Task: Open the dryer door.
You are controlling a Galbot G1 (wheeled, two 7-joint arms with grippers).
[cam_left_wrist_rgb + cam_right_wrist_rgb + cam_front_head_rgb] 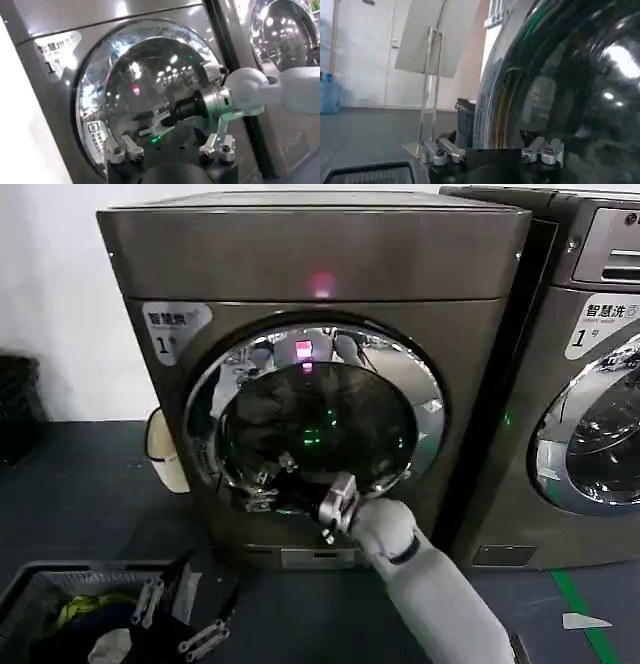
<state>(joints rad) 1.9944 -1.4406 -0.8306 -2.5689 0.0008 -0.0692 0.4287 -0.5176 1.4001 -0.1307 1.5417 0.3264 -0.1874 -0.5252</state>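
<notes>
Fingers of the left gripper [180, 619] hang spread and empty in the lower left of the head view, above a dark basket [40, 589] on the floor, well apart from the machine.

Moving right to the middle of that view, the dryer door [315, 419] fills the front of the dryer [310, 254], its chrome ring closed flush against the cabinet. The right gripper [272, 484] reaches up from the lower right and sits at the lower left arc of the ring, fingers parted, with one on the dark glass bowl and the other towards the chrome rim; whether they already pinch the rim I cannot tell. In the right wrist view the ring's edge runs between the two fingertips [542, 150], so the rim lies right at the fingers, curving up and away from them.

By my reading the right arm is far nearer, and the pull must come outward from this left edge of the door.

Farther right stands a neighbouring machine [590, 384].
</notes>
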